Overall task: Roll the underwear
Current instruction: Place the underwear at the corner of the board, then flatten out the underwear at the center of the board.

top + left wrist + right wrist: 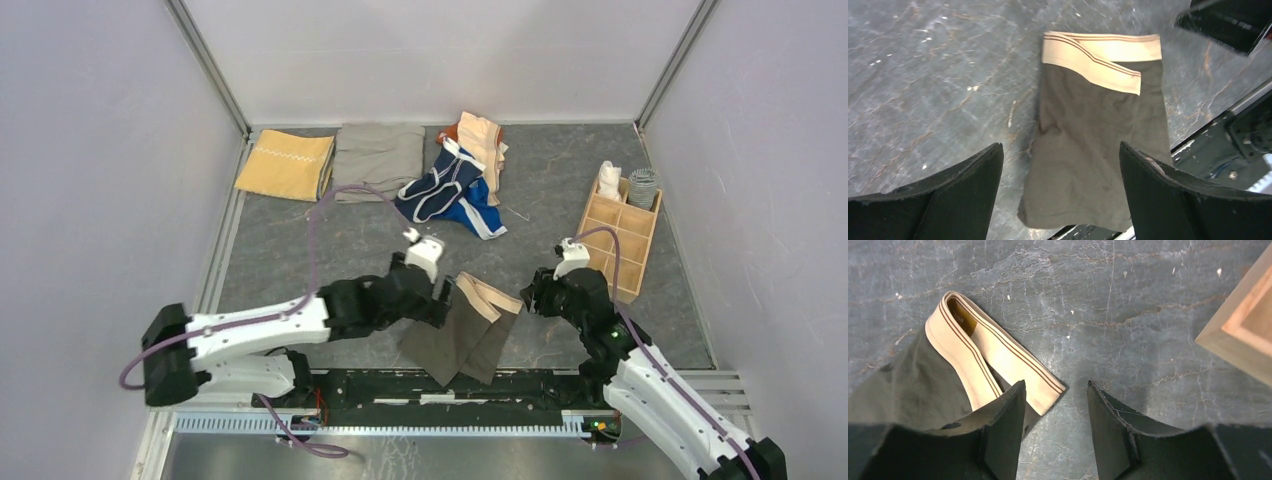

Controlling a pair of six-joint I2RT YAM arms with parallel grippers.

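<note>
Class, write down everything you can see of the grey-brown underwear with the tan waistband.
The grey-brown underwear is soft, thin-looking cloth, folded loosely about in half, still broad, and lying flat on the grey marbled table near its front edge. Its tan waistband, edged with thin brown stripes, sits at the far end, one layer folded slantwise over the other. It is not yet rolled, and nothing grips it.
</note>
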